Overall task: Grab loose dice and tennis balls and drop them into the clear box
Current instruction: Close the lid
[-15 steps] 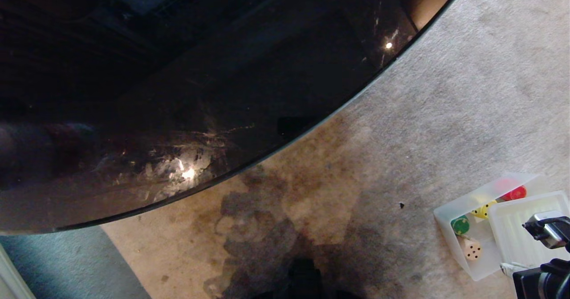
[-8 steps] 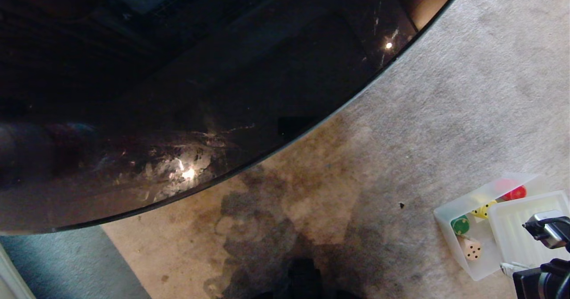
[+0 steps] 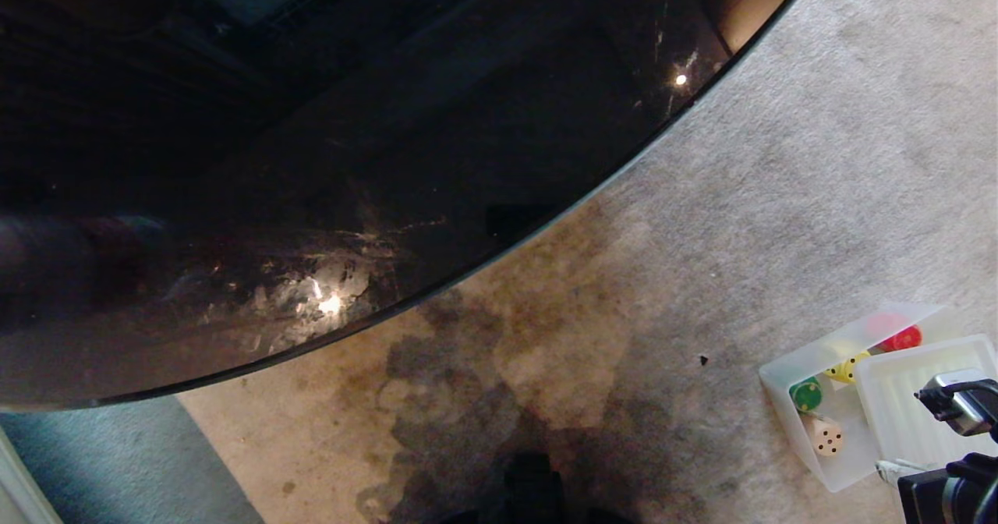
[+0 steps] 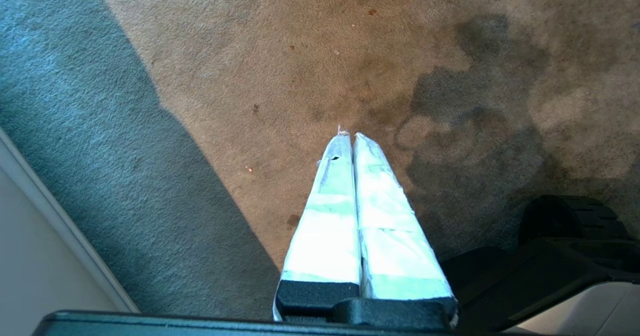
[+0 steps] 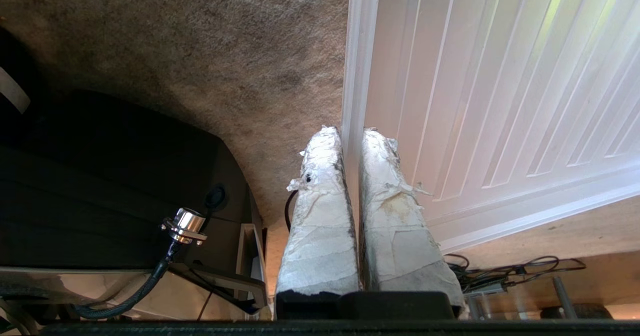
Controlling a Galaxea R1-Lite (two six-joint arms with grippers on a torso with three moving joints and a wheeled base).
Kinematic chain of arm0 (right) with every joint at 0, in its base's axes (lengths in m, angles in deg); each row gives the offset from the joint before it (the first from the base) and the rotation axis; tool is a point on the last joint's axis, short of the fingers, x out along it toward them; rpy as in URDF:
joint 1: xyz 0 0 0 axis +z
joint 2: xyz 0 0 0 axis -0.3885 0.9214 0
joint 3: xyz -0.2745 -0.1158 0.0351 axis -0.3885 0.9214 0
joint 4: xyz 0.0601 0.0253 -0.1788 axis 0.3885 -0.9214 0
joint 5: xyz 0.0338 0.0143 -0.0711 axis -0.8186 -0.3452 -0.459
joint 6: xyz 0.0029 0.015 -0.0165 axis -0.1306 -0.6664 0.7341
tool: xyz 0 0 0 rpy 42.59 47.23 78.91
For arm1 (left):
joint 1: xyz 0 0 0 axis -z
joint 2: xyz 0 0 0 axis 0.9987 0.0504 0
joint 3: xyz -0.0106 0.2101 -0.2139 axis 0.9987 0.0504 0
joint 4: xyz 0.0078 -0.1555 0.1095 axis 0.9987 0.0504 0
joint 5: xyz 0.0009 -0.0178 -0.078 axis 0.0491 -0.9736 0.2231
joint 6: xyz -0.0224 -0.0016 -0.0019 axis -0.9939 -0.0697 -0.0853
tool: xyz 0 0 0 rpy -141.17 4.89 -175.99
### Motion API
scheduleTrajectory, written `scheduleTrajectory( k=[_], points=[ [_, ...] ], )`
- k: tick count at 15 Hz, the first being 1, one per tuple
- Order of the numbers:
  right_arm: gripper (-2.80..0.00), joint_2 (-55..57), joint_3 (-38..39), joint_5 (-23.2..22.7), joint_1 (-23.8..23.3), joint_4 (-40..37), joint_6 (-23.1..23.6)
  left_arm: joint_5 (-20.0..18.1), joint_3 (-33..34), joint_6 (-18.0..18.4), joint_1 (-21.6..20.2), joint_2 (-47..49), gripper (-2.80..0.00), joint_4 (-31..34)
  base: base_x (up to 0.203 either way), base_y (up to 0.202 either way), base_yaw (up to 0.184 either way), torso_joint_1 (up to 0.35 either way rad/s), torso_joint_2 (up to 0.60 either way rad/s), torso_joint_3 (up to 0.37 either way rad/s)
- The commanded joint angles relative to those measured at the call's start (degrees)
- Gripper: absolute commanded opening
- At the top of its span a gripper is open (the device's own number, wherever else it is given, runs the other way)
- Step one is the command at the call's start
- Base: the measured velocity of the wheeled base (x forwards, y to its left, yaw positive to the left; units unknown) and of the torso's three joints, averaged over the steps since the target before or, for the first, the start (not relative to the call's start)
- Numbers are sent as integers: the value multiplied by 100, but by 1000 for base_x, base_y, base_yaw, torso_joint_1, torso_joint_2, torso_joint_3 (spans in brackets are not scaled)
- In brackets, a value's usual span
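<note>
While parked over stained carpet (image 4: 280,61), left gripper (image 4: 347,135) closed, empty. Rightward, clear box (image 3: 780,372) holding four dice (image 3: 825,436): likely light, hard, graspable across flat faces. Right gripper (image 5: 344,131) closed, empty, beside ribbed lid (image 5: 500,76).

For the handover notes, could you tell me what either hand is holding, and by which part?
The right hand is shut on nothing; the left hand is shut on nothing.

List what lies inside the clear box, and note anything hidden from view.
Inside the clear box four dice show: red, yellow, green and tan. The ribbed lid covers the box's right part, so anything beneath it cannot be seen. No tennis balls are visible.
</note>
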Motion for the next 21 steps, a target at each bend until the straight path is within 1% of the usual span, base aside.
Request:
scheduleTrajectory(
  k=[1,21],
  points=[
    [-280,-5,1,3,11,13,13,4,0,0,0,0,-280,0,0,0,0,0,0,0],
    [-280,-32,45,3,2,13,4,4,0,0,0,0,-280,0,0,0,0,0,0,0]
  ],
)
